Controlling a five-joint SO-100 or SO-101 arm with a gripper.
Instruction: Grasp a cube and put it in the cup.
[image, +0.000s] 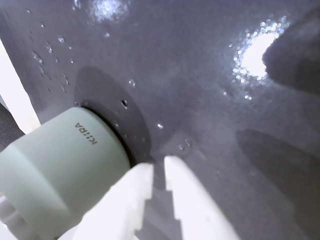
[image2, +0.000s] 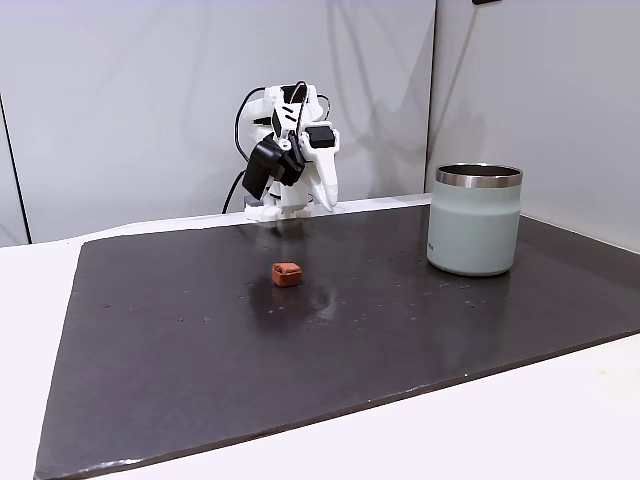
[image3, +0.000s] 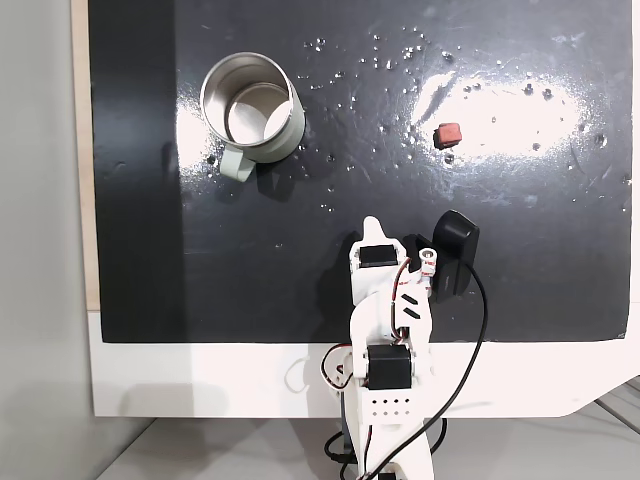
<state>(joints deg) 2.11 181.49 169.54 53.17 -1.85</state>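
Resting on the dark mat (image2: 200, 340), the cube (image2: 287, 273) is seen well apart from the cup (image2: 474, 222) and from the folded arm (image2: 290, 160). In the wrist view the gripper (image: 159, 172) is shown slightly parted with nothing between its white fingers (image: 135, 192); the cup (image: 60, 170) is cut off at the lower left edge.
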